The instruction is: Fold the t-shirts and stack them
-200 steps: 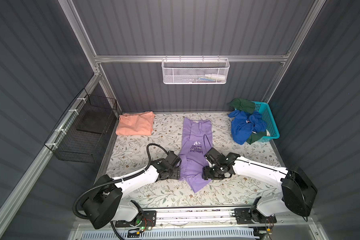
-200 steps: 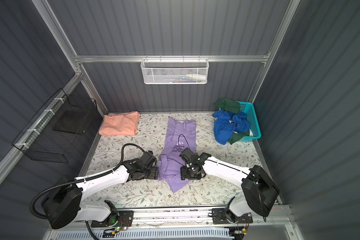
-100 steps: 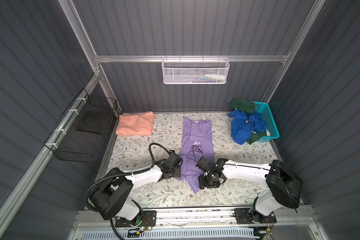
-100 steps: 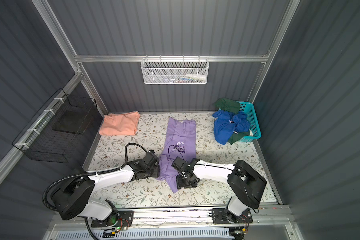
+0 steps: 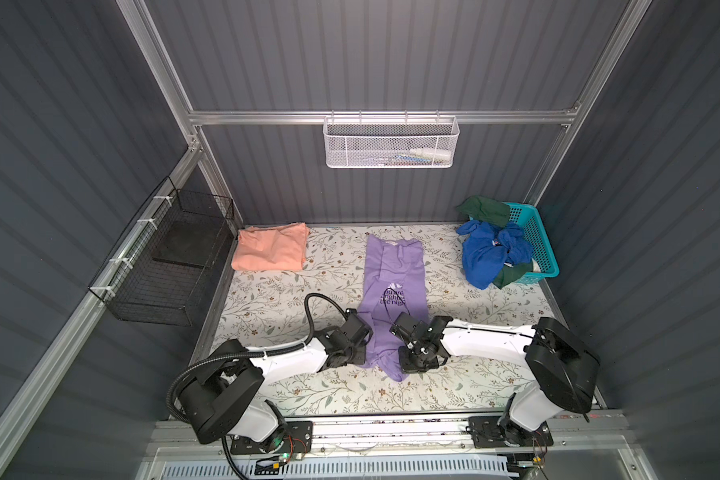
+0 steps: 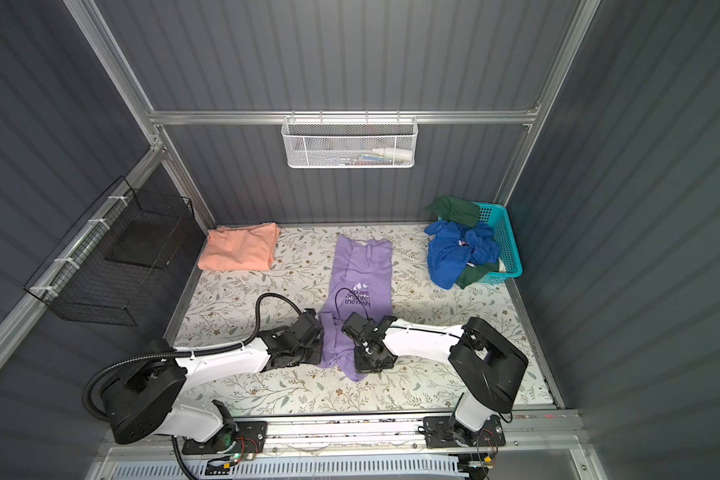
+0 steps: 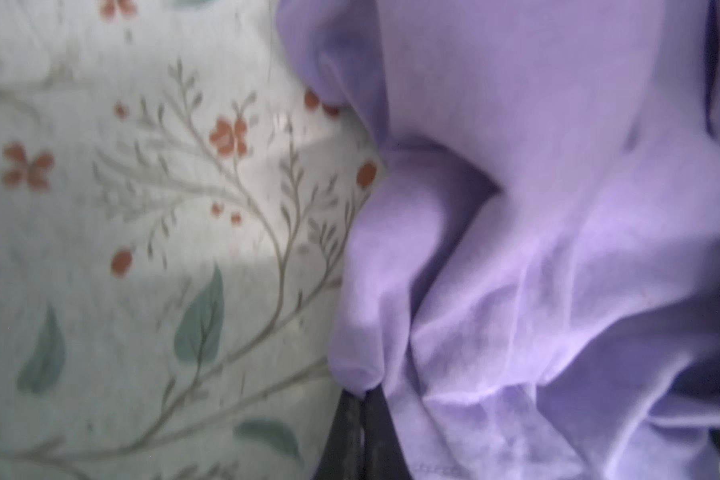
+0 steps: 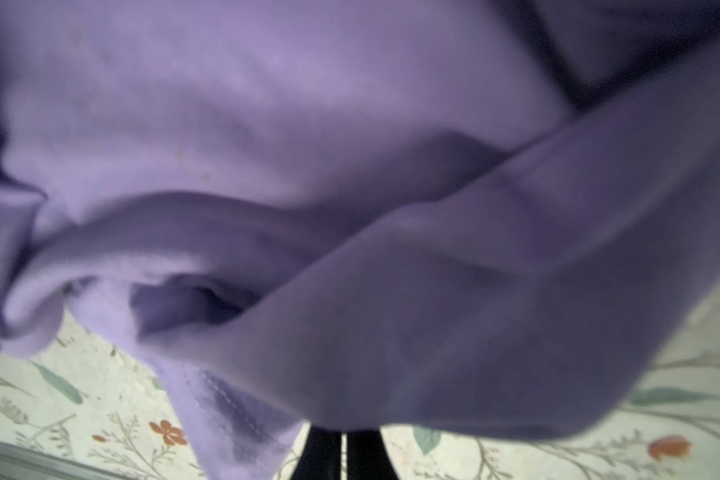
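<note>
Walls (image 5: 371,62) of grey ribbing enclose floral tabletop (image 5: 292,291); both jaws pinch lavender tee (image 5: 395,266).

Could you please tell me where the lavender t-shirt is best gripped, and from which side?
Grip the lavender t-shirt at its near hem, one end effector on each long edge, coming in low from the sides. It lies as a narrow strip, collar toward the back wall; the left end effector and right end effector are shut on that hem.
</note>
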Robot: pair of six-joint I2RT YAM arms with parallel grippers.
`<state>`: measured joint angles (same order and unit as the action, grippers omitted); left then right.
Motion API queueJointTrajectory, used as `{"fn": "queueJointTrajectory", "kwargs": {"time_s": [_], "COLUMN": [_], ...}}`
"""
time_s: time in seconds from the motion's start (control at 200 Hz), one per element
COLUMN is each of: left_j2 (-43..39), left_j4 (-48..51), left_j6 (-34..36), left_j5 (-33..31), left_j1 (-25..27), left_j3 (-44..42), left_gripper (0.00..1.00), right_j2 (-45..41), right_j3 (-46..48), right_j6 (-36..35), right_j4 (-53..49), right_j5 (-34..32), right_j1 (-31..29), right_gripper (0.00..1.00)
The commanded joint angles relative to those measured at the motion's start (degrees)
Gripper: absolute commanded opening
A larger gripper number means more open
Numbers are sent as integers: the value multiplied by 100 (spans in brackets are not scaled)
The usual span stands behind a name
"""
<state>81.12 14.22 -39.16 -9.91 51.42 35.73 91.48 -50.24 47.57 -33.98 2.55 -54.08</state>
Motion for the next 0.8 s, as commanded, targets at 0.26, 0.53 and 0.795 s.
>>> {"fn": "queueJointTrajectory", "kwargs": {"time_s": [0.26, 0.53, 0.795], "left_j2": [-1361, -1101, -1121], "left_j4": [838, 1453, 1462], "left_j6": [-1806, -2289, -2105], "left_j5": [-47, -568, -468], "left_j1": [1034, 1941, 1979], "left_j3": [-793, -245, -199], "left_gripper": [0, 48, 53], "right_j2": [-822, -1678, -2793], "right_j3": [398, 919, 1762], "right_j6": [-382, -284, 514], "right_j4": [-740, -1270, -677], "right_j5": [237, -189, 259], "right_j1": [13, 21, -22], "right_gripper": [0, 17, 57]}}
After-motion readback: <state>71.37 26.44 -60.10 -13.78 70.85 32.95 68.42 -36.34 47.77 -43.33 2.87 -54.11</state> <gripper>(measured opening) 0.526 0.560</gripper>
